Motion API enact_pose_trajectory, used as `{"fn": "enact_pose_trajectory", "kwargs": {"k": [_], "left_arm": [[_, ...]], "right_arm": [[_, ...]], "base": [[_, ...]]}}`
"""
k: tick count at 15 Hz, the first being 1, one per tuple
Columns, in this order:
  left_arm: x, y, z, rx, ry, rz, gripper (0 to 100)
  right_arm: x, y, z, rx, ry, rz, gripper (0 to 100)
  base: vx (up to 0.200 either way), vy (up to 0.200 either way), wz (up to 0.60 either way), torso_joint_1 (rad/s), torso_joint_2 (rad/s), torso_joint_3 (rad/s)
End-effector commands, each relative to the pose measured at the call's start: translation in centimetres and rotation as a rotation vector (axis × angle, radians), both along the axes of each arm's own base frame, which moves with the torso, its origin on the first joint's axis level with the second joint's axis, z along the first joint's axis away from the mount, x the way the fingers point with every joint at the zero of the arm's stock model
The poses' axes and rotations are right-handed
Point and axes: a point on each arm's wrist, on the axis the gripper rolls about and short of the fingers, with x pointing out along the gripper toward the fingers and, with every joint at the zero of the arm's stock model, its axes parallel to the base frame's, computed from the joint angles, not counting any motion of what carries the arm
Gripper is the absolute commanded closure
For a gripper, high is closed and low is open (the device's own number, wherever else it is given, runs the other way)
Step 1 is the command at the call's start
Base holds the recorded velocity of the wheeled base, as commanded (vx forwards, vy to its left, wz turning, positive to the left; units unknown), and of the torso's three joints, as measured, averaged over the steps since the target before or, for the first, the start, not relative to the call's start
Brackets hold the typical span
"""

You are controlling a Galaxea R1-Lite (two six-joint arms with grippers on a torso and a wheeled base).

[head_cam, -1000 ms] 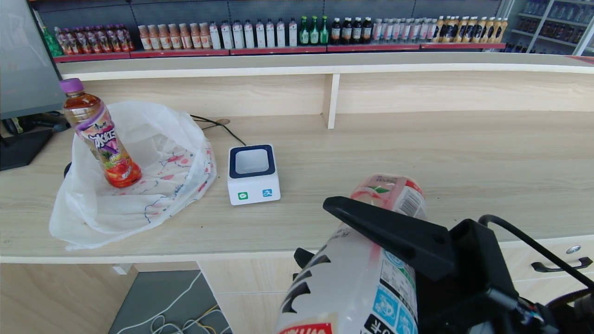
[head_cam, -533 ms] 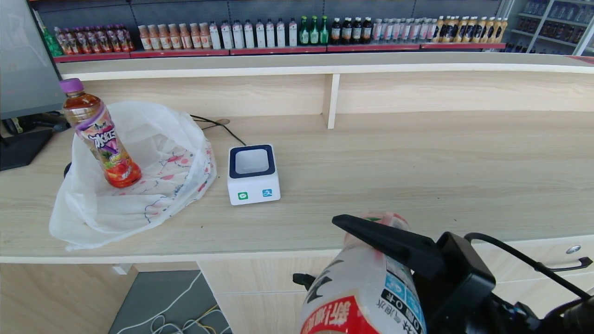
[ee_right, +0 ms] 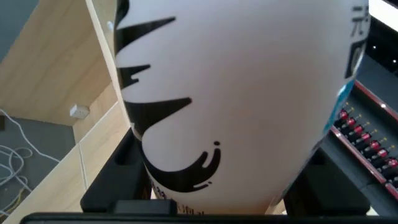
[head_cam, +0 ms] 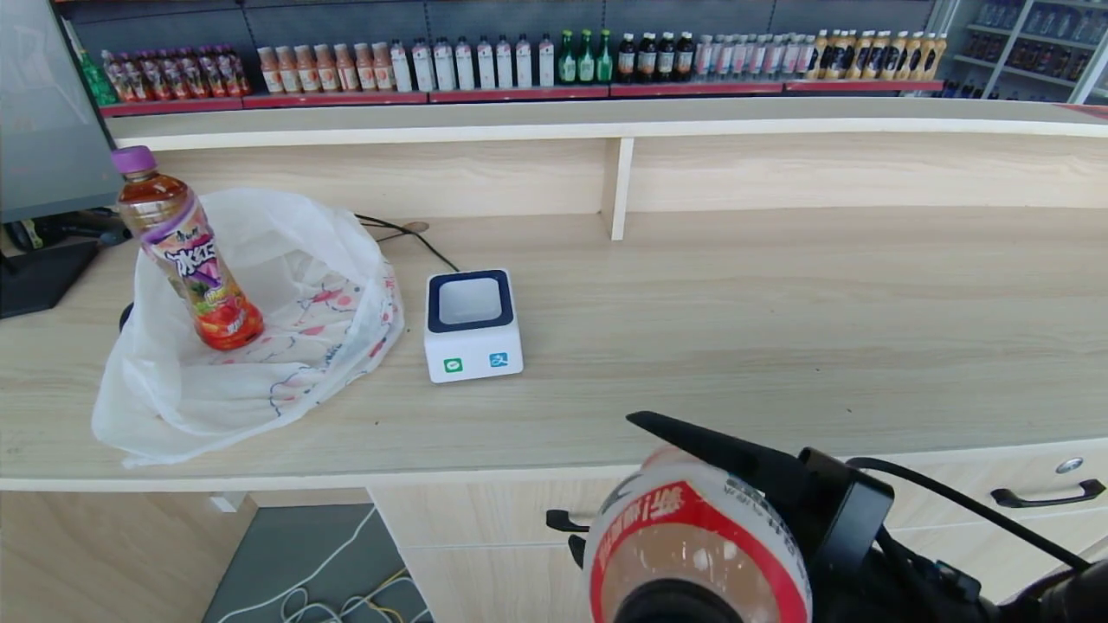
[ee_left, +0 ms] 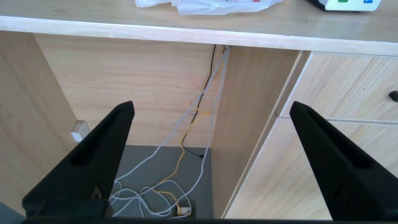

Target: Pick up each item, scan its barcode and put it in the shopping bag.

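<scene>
My right gripper (head_cam: 606, 476) is shut on a large drink bottle (head_cam: 697, 554) with a white and red label, held in front of the counter's front edge with one end turned toward the head camera. In the right wrist view the bottle (ee_right: 236, 93) sits between the fingers (ee_right: 118, 174). A white scanner (head_cam: 472, 324) stands on the counter. Left of it lies the white shopping bag (head_cam: 286, 346) with a purple-capped tea bottle (head_cam: 190, 260) standing in it. My left gripper (ee_left: 211, 155) hangs open and empty below the counter, facing the cabinet.
A monitor (head_cam: 43, 112) stands at the far left. A raised back ledge with a divider (head_cam: 616, 186) borders the counter. Drawers with black handles (head_cam: 1047, 497) are under the right side. Loose cables (ee_left: 186, 137) hang below. The counter's right half (head_cam: 822, 303) is bare wood.
The right gripper has turned the bottle and lowered it slightly at the counter's front edge. The bottle has tipped so its end now faces the head camera.
</scene>
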Motion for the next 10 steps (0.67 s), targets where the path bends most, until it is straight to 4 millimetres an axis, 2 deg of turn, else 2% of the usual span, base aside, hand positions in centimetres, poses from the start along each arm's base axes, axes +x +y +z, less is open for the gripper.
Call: {"fn": "enact_pose_trajectory", "kwargs": {"k": [1,6,8,10], "left_arm": [[0.0,0.0,0.0,0.0,-0.001,0.001,0],[0.0,0.0,0.0,0.0,-0.001,0.001,0],[0.0,0.0,0.0,0.0,-0.001,0.001,0],[0.0,0.0,0.0,0.0,-0.001,0.001,0]], "right_arm": [[0.6,0.1,0.3,0.036,0.039,-0.031,100],[2.1,1.3,4.0,0.454,0.346,-0.1,100],[2.7,1.5,3.7,0.603,0.501,-0.172,100],[4.4,0.7,3.9,0.694,0.553,-0.197,100]], "base": [[0.0,0.0,0.0,0.0,0.0,0.0],[0.0,0.0,0.0,0.0,0.0,0.0],[0.0,0.0,0.0,0.0,0.0,0.0],[0.0,0.0,0.0,0.0,0.0,0.0]]}}
